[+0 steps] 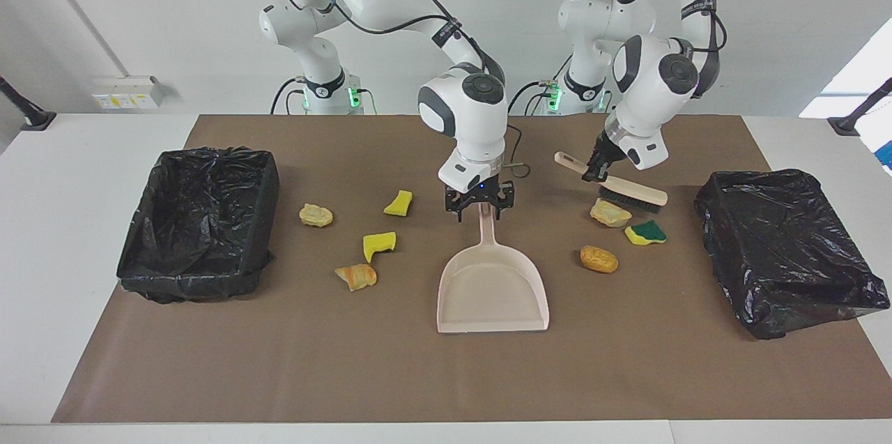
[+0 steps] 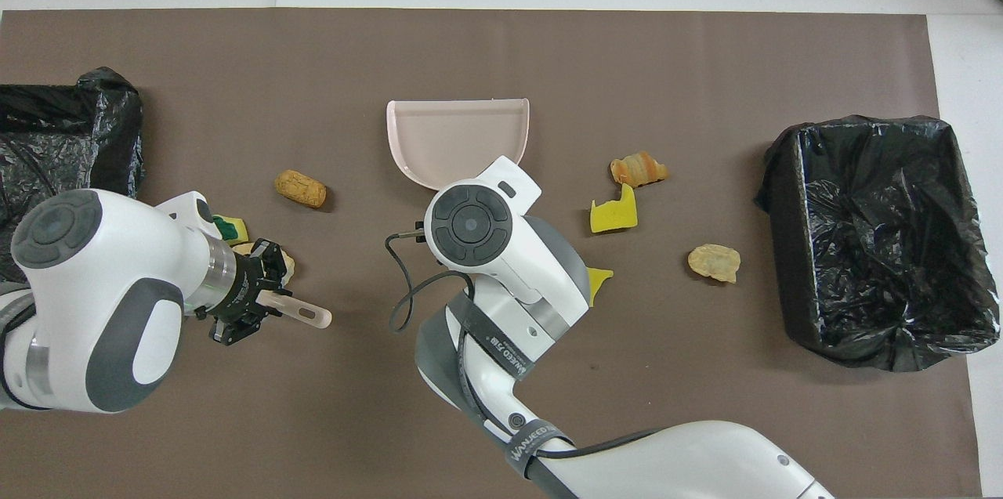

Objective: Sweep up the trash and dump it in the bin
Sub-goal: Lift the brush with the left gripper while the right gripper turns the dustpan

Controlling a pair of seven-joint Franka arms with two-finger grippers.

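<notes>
Several trash scraps lie on the brown mat. My left gripper [image 1: 598, 172] [image 2: 258, 299] is shut on the handle of the beige hand brush [image 1: 631, 189]. The brush bristles rest against a tan lump [image 1: 610, 213], beside the green-topped sponge [image 1: 645, 232] and a brown lump [image 1: 598, 258]. My right gripper [image 1: 479, 210] is open, its fingers astride the handle of the beige dustpan [image 1: 491, 287] [image 2: 458, 135], which lies flat mid-table. Two yellow sponge pieces [image 1: 398, 202] [image 1: 379, 245], a bread lump [image 1: 357, 276] and a pale lump [image 1: 316, 215] lie toward the right arm's end.
A black-bagged bin [image 1: 198, 221] [image 2: 870, 240] stands at the right arm's end of the table. Another bin [image 1: 780, 242] [image 2: 63, 146] stands at the left arm's end. In the overhead view the right arm's wrist [image 2: 470, 221] covers the dustpan handle.
</notes>
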